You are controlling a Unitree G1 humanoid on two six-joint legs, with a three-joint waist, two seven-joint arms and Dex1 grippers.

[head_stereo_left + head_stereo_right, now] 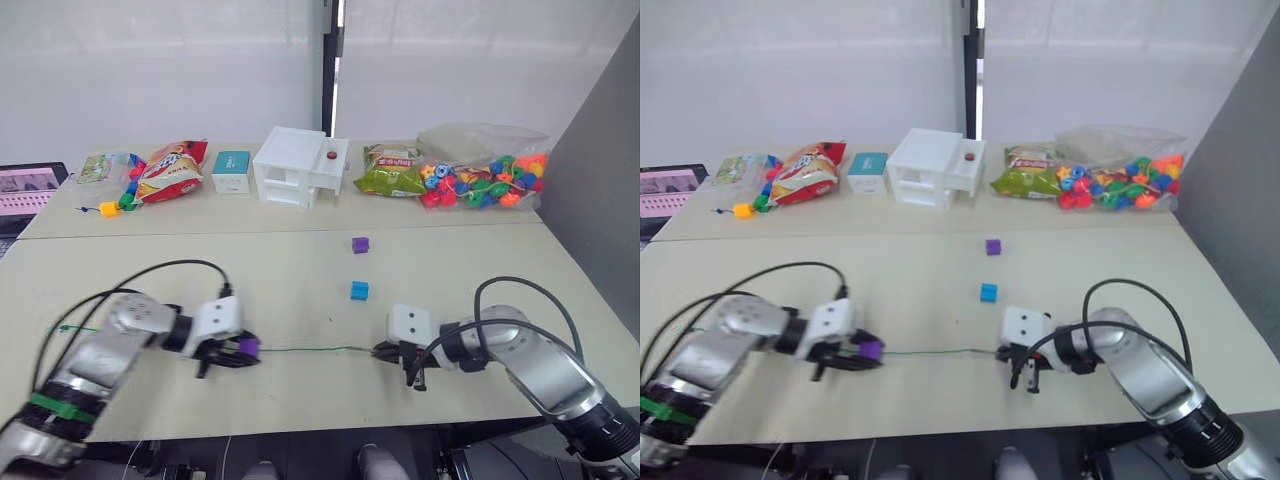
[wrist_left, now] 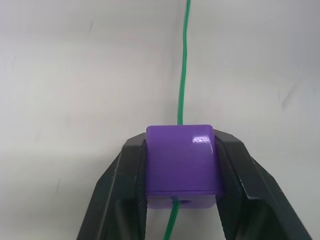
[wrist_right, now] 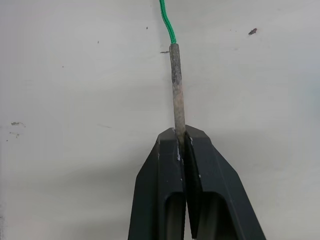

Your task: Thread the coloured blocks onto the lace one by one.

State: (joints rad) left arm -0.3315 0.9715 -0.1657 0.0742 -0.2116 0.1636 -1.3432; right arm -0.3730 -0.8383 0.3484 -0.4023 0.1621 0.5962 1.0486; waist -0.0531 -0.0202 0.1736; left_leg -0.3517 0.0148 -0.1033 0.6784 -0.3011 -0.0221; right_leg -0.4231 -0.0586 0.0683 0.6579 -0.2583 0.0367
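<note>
A purple block [image 2: 184, 165] sits between the fingers of my left gripper [image 1: 240, 350], which is shut on it low over the table. The green lace [image 1: 310, 349] passes through the block and runs straight across to my right gripper [image 1: 385, 352]. That gripper is shut on the lace's stiff dark tip [image 3: 177, 90]. A bit of lace [image 1: 72, 328] trails out to the left behind my left arm. Two loose blocks lie farther back on the table, one blue [image 1: 360, 290] and one purple [image 1: 360, 244].
Along the back stand a clear bag of coloured beads [image 1: 485, 180], a green snack bag [image 1: 390, 170], a white drawer box [image 1: 300, 165], a small teal box [image 1: 231, 171], a red snack bag [image 1: 172, 170] and a laptop [image 1: 28, 192] at far left.
</note>
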